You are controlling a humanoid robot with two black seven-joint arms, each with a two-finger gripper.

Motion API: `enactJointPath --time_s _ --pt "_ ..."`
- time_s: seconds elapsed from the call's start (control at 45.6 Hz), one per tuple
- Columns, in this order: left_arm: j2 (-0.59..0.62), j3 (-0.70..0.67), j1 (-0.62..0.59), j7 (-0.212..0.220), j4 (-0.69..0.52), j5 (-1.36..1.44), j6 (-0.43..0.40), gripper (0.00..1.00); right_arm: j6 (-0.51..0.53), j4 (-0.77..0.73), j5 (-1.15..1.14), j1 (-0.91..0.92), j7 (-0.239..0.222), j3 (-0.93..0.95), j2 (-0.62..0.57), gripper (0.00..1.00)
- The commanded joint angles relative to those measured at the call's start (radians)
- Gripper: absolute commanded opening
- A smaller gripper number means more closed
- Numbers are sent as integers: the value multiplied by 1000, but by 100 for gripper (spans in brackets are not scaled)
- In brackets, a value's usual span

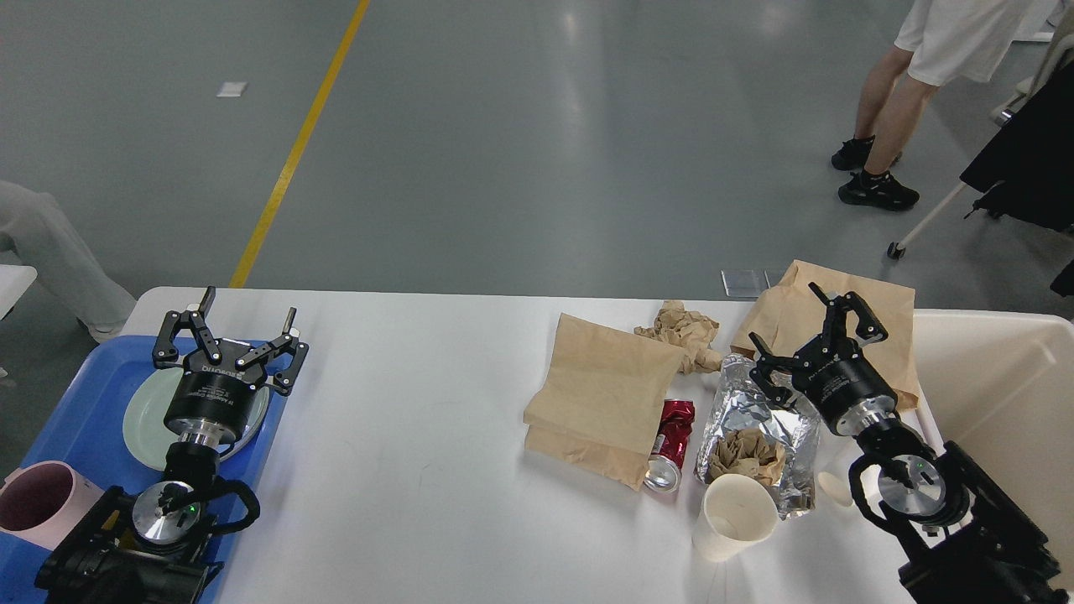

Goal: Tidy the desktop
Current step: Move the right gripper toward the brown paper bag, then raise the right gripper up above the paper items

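Crushed red can [669, 440] beside foil bag [762, 428].

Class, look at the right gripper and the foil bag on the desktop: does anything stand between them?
Nothing visible does. The open right gripper hangs over the far end of the foil bag on the desktop, with no object between.

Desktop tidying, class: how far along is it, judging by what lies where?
Done: a plate and pink cup sit in the blue tray. In hand: nothing; the open right gripper hovers by the foil bag. Left on the desktop: paper bags, can, paper cup.
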Motion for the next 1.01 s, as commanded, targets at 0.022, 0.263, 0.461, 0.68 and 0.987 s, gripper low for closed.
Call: enactJointPath --time_s 0.022,0.263,0.461,0.68,0.987 --pt "0 0 1 0 0 0 0 96 -1 1 0 17 0 0 -6 100" --pt "0 0 1 0 0 0 0 96 -8 1 2 17 -3 3 -11 100" --pt "-2 0 -1 1 -2 0 0 96 -8 -9 2 20 -5 -26 -106 100" --pt "-2 0 -2 1 -2 0 0 96 -6 -50 2 55 -3 -21 -114 100" --pt "-2 0 -2 1 -2 0 0 96 -127 -67 0 97 17 -69 -69 100"
